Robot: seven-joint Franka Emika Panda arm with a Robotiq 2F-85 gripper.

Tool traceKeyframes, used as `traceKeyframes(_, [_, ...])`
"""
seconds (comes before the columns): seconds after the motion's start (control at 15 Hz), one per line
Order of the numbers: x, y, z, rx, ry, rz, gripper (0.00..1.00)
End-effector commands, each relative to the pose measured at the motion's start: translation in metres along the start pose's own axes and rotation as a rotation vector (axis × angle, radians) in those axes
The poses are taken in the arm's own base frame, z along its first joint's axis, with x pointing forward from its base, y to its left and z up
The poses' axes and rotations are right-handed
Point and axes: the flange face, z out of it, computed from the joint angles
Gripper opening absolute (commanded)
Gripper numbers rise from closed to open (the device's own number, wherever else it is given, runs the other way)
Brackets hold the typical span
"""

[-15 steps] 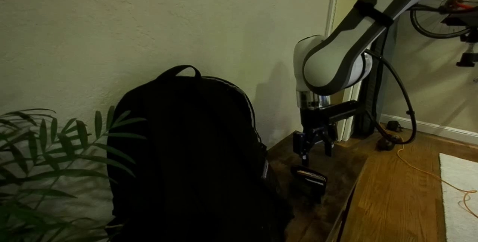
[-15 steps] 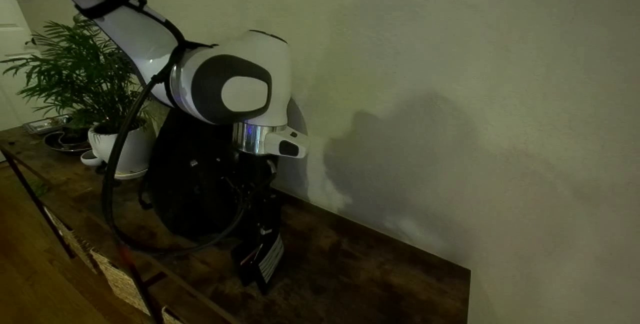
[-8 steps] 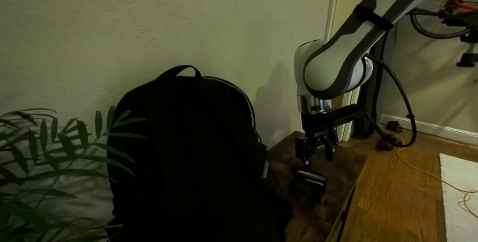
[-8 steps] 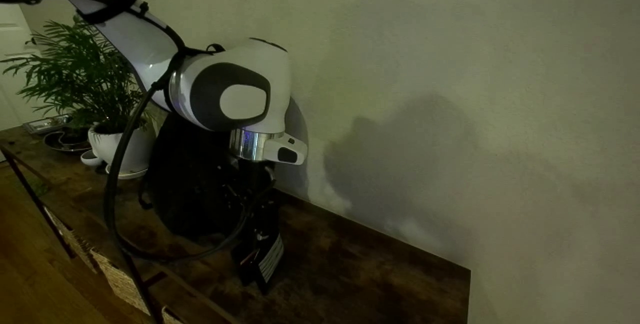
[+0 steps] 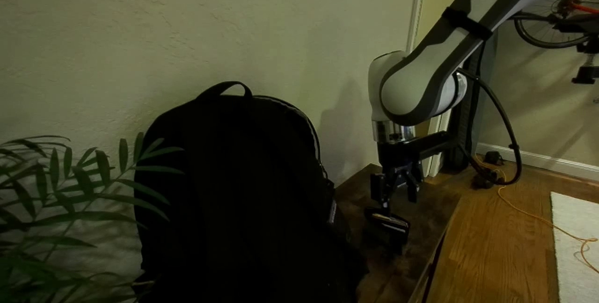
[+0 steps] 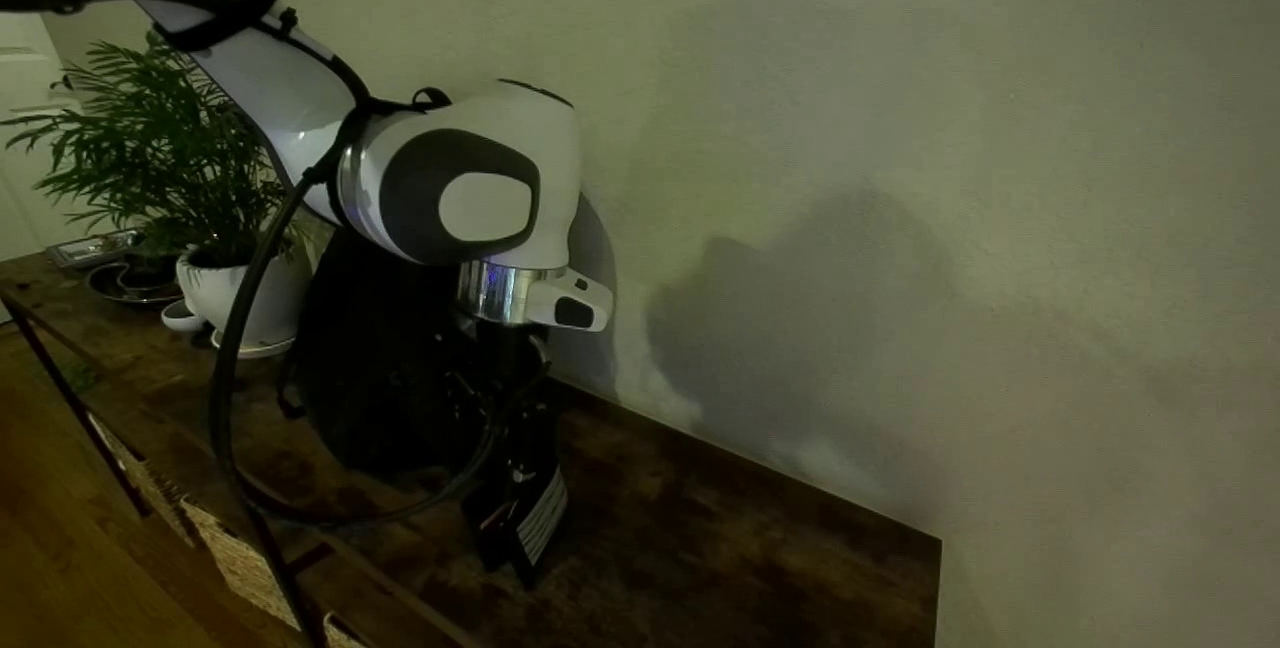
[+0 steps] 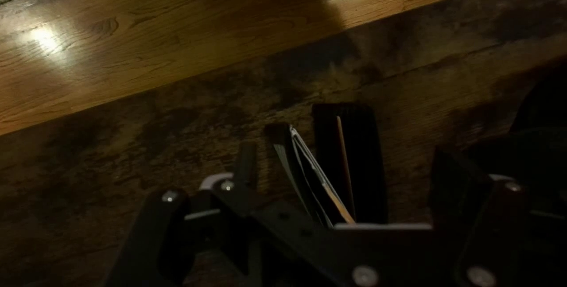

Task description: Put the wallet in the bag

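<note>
The black wallet (image 5: 392, 222) stands on its edge on the dark wooden table, partly unfolded in a V. It also shows in an exterior view (image 6: 540, 518), with a pale striped face. In the wrist view the wallet (image 7: 361, 158) shows cards and papers between its halves; its lower end is hidden by the gripper. My gripper (image 5: 398, 198) is open above the wallet. In the wrist view its fingers (image 7: 347, 167) lie on either side of the wallet, apart from it. The bag, a black backpack (image 5: 243, 191) (image 6: 370, 378), leans against the wall beside the gripper; it also shows behind the arm.
A potted plant (image 6: 245, 298) stands on the table (image 6: 700, 548) past the backpack. Its leaves (image 5: 84, 191) overlap the bag's side. The wall (image 6: 900, 128) runs along the table's back. A black cable (image 6: 225, 408) loops from the arm. Wooden floor (image 7: 177, 48) lies beyond the table's edge.
The arm and gripper have come down a little toward the wallet, mostly in the first half second. The wallet and the backpack have not moved.
</note>
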Motion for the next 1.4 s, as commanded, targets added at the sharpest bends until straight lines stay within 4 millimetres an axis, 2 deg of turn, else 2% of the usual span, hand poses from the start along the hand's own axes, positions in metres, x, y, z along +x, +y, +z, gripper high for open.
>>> traceKeyframes(0.0, [0.001,0.0,0.0,0.0,-0.001,0.0,1.0])
traceKeyframes(0.33, [0.004,-0.004,0.002,-0.011,0.032,-0.01,1.0])
traceKeyframes(1.33, [0.007,-0.016,0.027,-0.067,0.087,-0.111,1.0])
